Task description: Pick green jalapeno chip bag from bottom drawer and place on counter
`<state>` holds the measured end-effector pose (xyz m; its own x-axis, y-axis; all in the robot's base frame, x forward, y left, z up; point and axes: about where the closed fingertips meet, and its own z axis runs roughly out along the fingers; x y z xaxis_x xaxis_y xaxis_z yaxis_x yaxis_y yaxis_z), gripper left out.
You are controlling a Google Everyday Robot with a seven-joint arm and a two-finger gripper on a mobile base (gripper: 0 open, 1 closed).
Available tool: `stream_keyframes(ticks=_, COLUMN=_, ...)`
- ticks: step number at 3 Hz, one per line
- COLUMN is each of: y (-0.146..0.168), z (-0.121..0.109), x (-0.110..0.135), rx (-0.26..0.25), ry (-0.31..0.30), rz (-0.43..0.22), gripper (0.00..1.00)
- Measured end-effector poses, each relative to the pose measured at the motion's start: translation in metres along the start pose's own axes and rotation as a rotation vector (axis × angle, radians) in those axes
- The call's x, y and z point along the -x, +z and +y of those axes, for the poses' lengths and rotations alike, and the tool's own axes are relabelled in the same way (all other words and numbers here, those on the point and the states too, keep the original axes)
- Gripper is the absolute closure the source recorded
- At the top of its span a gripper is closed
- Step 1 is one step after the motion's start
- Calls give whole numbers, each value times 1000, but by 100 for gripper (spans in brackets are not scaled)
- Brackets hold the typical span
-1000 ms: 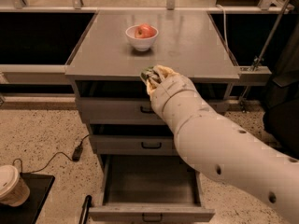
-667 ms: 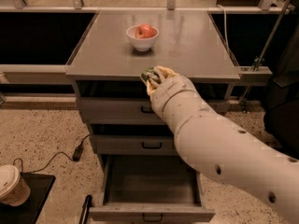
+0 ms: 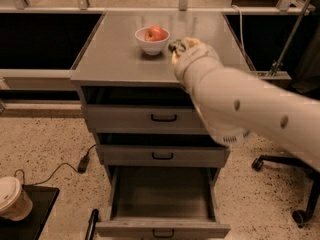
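My gripper [image 3: 180, 45] is at the end of the white arm [image 3: 235, 104], just above the counter [image 3: 117, 54] and right of the white bowl [image 3: 151, 44]. It is shut on the green jalapeno chip bag [image 3: 174, 45]. Only a small dark green part of the bag shows past the wrist. The rest of it is hidden by the arm. The bottom drawer [image 3: 162, 229] is pulled out and its inside shows nothing in it. The two shallower drawers above are slightly open.
The white bowl holds a red apple [image 3: 156, 33]. A paper cup [image 3: 12, 198] stands on a black tray at the lower left. A cable and plug [image 3: 82, 162] lie on the floor left of the cabinet. An office chair base [image 3: 295, 184] is at the right.
My gripper has moved with the bag from the counter's front edge up and further in over the counter, next to the bowl. The view has not shifted.
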<state>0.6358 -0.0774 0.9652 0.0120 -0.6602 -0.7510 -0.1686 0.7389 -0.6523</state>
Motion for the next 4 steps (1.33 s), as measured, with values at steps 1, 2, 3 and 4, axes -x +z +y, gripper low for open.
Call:
stream_keyframes(ticks=1, y=65, z=-53, x=8, rx=-108, ry=3, rz=42, gripper=100)
stream_keyframes(ticks=2, y=118, z=-80, x=29, rx=-161, ry=-90, rz=49, gripper=100)
stream_keyframes(ticks=3, y=151, z=-73, x=0, rx=-118, ry=-181, rz=104, gripper=100)
stream_keyframes(ticks=4, y=163, z=-44, x=-57, rx=-16, ry=-191, rz=184, gripper=100)
